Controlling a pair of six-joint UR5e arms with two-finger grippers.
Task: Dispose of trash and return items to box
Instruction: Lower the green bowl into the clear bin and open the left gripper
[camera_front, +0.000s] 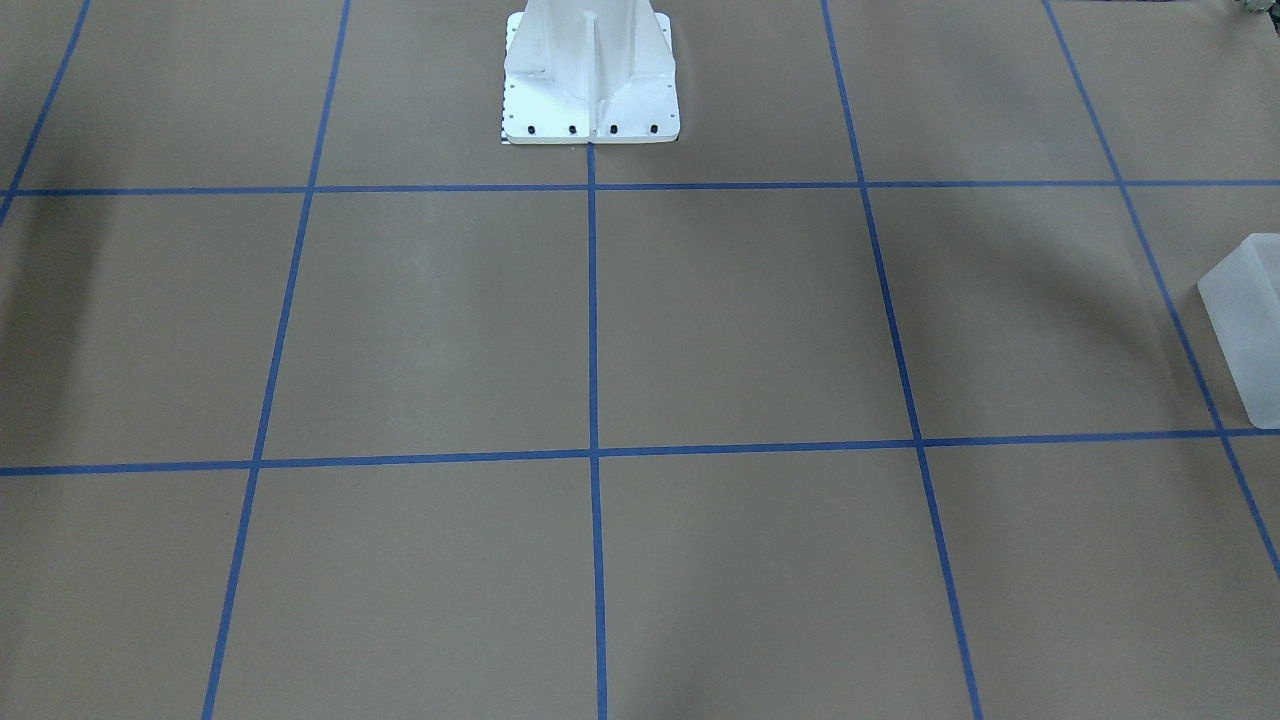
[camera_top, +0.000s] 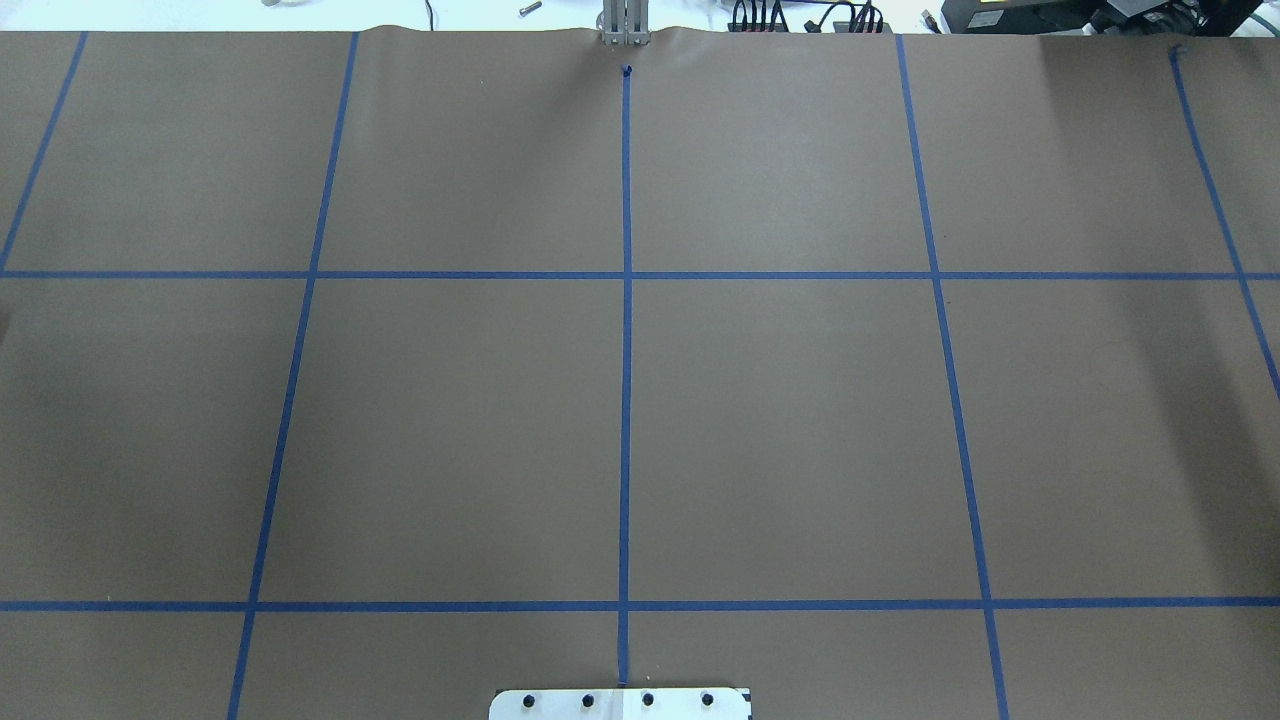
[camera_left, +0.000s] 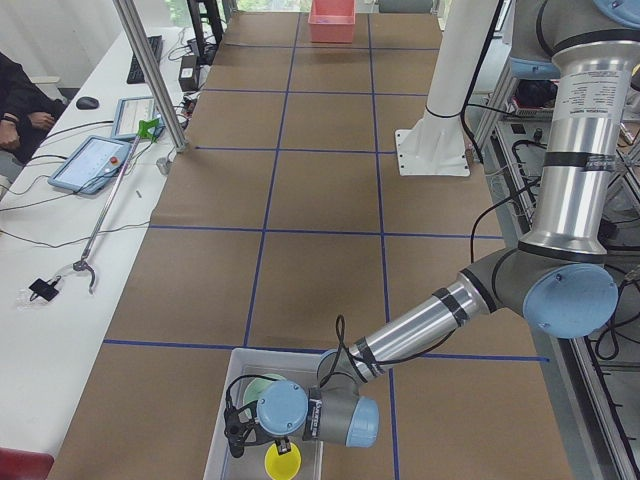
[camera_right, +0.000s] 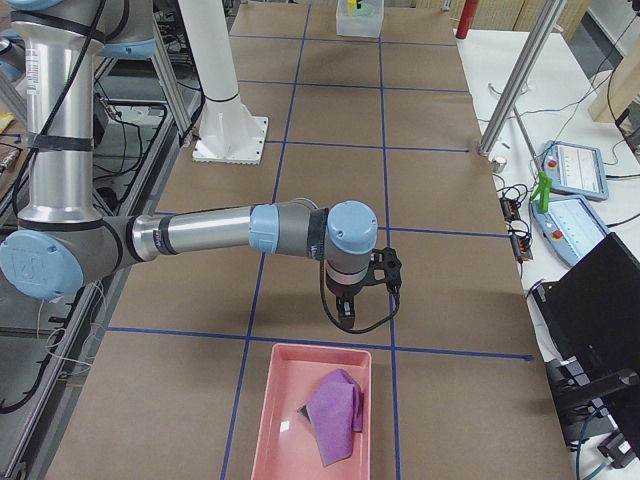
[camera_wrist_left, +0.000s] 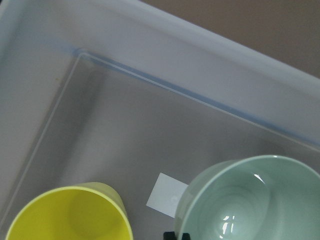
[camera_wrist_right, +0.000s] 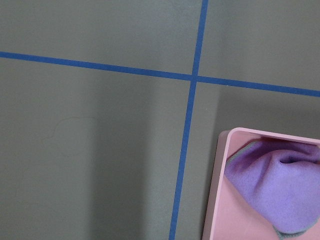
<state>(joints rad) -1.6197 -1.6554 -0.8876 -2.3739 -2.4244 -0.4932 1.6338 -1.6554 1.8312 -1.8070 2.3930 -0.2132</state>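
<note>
Where the yellow cup (camera_wrist_left: 70, 215) stood: upright inside the box (camera_wrist_left: 200, 47), just beside the mint bowl (camera_wrist_left: 250, 200).
Left tool (camera_left: 238, 440): over the box; spread or pressed together, could not tell.
Right tool (camera_right: 345, 305): near the pink tray (camera_right: 262, 420); likewise could not tell.

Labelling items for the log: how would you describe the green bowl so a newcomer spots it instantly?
Follow the left arm down to the frosted translucent bin under its wrist. Two open vessels stand inside it, side by side. The bowl is the pale mint-green, wider one; its neighbour is a narrower, bright yellow cup.
</note>
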